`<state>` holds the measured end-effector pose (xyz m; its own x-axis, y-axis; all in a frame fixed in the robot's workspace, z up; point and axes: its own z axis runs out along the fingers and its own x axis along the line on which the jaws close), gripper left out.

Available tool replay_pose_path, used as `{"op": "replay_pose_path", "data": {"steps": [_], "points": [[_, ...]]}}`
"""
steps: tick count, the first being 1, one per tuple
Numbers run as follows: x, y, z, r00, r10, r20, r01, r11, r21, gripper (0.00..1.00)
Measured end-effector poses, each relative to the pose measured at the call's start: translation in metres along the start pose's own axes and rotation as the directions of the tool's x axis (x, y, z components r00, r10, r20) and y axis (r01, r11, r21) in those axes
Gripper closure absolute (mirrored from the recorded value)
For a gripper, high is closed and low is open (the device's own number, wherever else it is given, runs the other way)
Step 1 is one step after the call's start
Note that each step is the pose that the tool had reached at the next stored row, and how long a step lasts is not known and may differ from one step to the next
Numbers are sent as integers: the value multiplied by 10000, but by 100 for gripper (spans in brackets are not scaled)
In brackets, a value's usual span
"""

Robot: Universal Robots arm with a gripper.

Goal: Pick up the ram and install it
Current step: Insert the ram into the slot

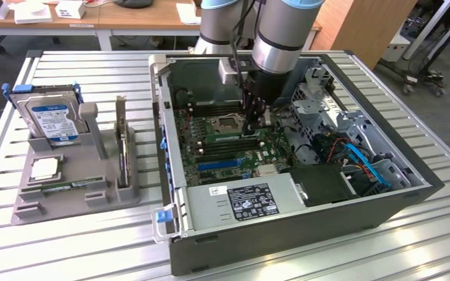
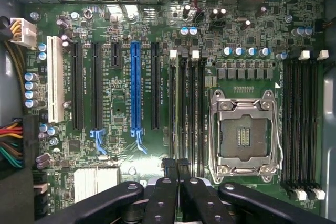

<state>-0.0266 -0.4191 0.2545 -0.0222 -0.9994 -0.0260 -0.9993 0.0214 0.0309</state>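
Open computer case (image 1: 287,231) lying on its side on a slatted metal tabletop (image 1: 84,246), green circuit board (image 1: 209,149) facing up. Robot arm (image 1: 280,35) reaching straight down into the case.

Jaws drawn together, black fingertips (image 2: 169,167) side by side with no gap to be seen. Directly under the jaws, the ram (image 1: 227,136): a thin green stick standing on edge in one of a row of long black memory slots (image 2: 195,108). Fingertips at the stick's upper edge, near one end; pinching it or only pressing on it, impossible to tell.

Just beside the jaws, a silver processor socket (image 2: 242,132) in a metal frame. To the jaws' other side, a blue card slot (image 2: 135,87) among black ones and a white slot (image 2: 52,77).

Farther from the jaws, inside the case, a labelled power supply box (image 1: 237,202) and blue cables (image 1: 370,164).

Well away from the jaws, outside the case, a gray rack (image 1: 61,202) on the tabletop, carrying a hard drive (image 1: 53,120) with a blue label, a dark card (image 1: 121,140) standing upright, and another green stick (image 1: 72,186) standing on edge near the rack's front.
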Motion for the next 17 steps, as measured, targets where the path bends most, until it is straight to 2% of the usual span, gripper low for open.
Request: {"op": "replay_pose_path", "data": {"steps": [17], "points": [[2,-2,64,10000,0,-3,0,10000,-1,89]]}}
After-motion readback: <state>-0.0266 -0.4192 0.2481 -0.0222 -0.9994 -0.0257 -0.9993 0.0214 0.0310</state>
